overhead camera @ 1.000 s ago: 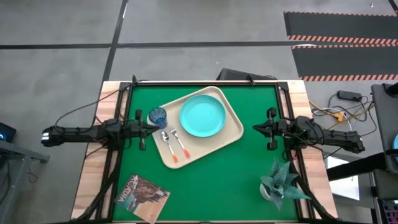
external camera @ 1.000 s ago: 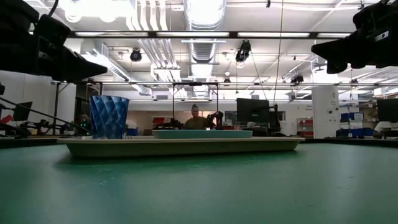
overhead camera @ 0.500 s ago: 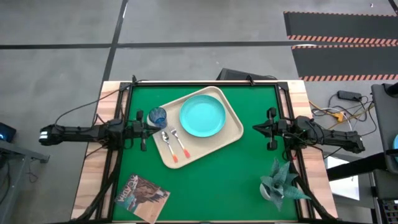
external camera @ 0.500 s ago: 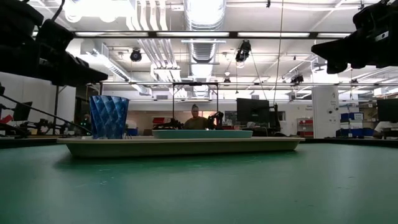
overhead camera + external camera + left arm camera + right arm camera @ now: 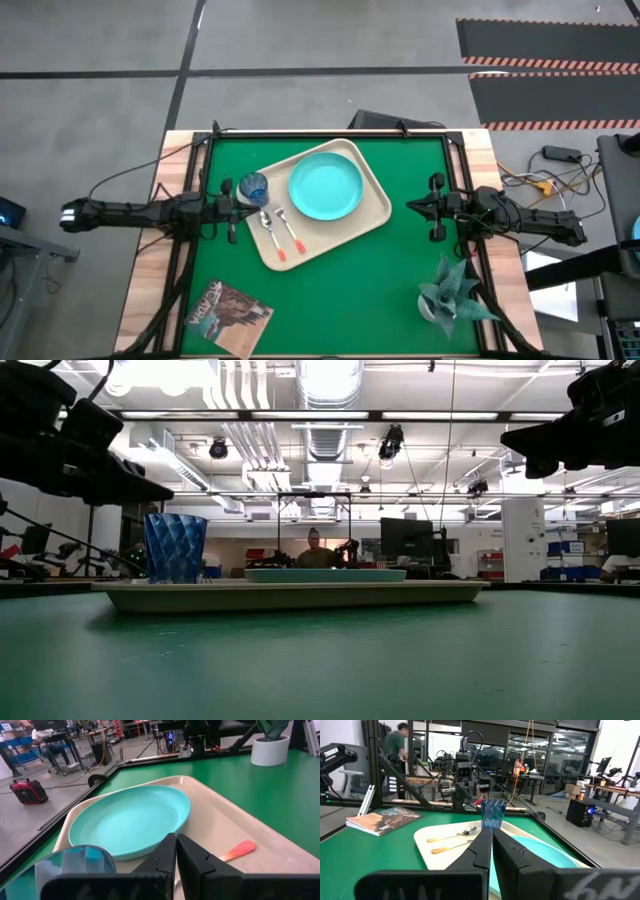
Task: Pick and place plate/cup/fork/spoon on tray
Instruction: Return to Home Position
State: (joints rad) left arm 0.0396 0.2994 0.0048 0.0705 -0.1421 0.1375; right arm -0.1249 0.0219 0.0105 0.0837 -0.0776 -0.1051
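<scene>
The cream tray (image 5: pixel 372 214) lies askew on the green mat. On it rest the turquoise plate (image 5: pixel 326 186), the blue cup (image 5: pixel 253 188) upright at its left corner, and the spoon (image 5: pixel 266 226) and fork (image 5: pixel 290 232) side by side, red handles toward the near edge. My left gripper (image 5: pixel 240 203) is shut and hovers just left of the cup, above the mat, tipped slightly down (image 5: pixel 165 492). My right gripper (image 5: pixel 410 207) is shut and hangs level over the mat, right of the tray. The left wrist view shows the plate (image 5: pixel 130 820) and cup (image 5: pixel 75 862).
A magazine (image 5: pixel 230 315) lies near the mat's near left corner. A potted plant (image 5: pixel 450 290) stands at the near right. Bare green mat lies between the tray and the right gripper. A person (image 5: pixel 314 550) sits in the room beyond the far edge.
My left gripper has tipped its shut fingers downward, the tip sinking closer to the cup's rim height, while the gripper drew slightly to the right. Everything on the tray stayed put.
</scene>
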